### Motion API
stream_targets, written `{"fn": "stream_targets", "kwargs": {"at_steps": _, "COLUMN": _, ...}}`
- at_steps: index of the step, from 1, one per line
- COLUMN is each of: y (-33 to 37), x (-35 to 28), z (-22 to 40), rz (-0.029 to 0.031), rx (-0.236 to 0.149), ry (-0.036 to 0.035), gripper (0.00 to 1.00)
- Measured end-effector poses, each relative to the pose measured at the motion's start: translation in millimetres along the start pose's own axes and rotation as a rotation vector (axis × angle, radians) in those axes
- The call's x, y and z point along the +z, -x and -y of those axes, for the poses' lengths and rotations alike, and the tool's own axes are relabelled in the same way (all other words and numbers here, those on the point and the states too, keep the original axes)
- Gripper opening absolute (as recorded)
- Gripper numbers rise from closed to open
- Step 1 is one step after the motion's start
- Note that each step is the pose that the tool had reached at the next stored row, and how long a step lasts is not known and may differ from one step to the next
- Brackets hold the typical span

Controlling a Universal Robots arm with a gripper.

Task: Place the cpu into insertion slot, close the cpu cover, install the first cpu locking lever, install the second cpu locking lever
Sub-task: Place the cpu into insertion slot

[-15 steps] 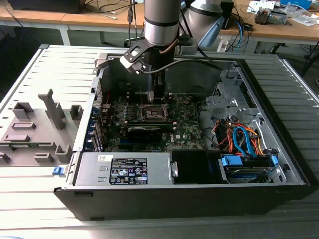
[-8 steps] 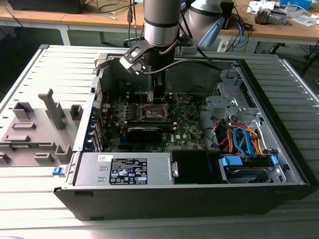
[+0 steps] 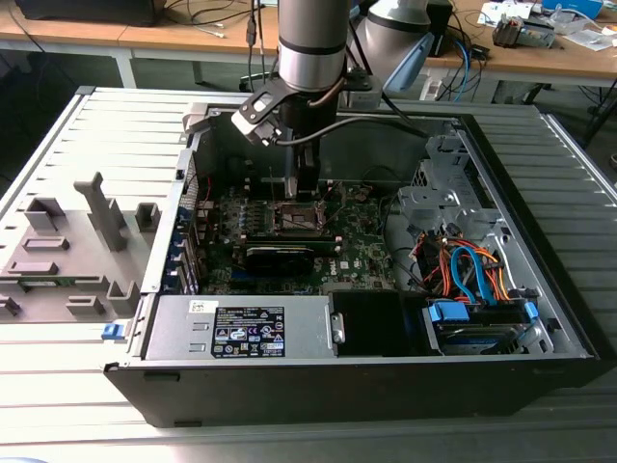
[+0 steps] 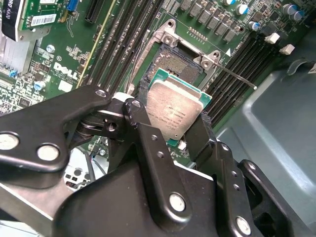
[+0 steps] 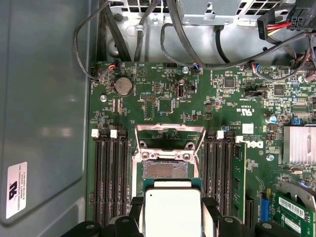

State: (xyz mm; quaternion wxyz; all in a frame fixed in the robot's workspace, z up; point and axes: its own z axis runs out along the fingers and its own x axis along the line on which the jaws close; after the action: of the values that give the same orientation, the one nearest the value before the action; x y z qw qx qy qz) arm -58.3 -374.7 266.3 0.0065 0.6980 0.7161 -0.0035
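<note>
My gripper (image 4: 174, 118) is shut on the cpu (image 4: 175, 106), a small square chip with a silvery face and a green edge, clamped between two black fingers (image 4: 139, 101). In both wrist views the cpu hangs just above and slightly off the insertion slot (image 5: 165, 170), whose dark pin field (image 4: 172, 61) lies uncovered. The cpu cover (image 5: 170, 132), a silvery frame, stands swung open at the slot's far side. A thin locking lever (image 4: 239, 78) sticks out beside the slot. In the exterior view my gripper (image 3: 302, 191) reaches down into the open case over the motherboard (image 3: 362, 246).
Rows of black memory slots (image 5: 111, 182) flank the socket. A long black card (image 3: 280, 256) lies just in front of it, a power supply (image 3: 241, 328) nearer still. Coloured cables (image 3: 463, 270) fill the exterior view's right. The grey case wall (image 5: 44, 98) stands close by.
</note>
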Motion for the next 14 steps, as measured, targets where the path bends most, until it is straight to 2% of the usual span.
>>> {"fn": "stream_targets", "kwargs": {"at_steps": 14, "y": 0.0, "x": 4.5, "z": 0.0, "rz": 0.0001, "rx": 0.000, "ry": -0.0001, "gripper": 0.55}}
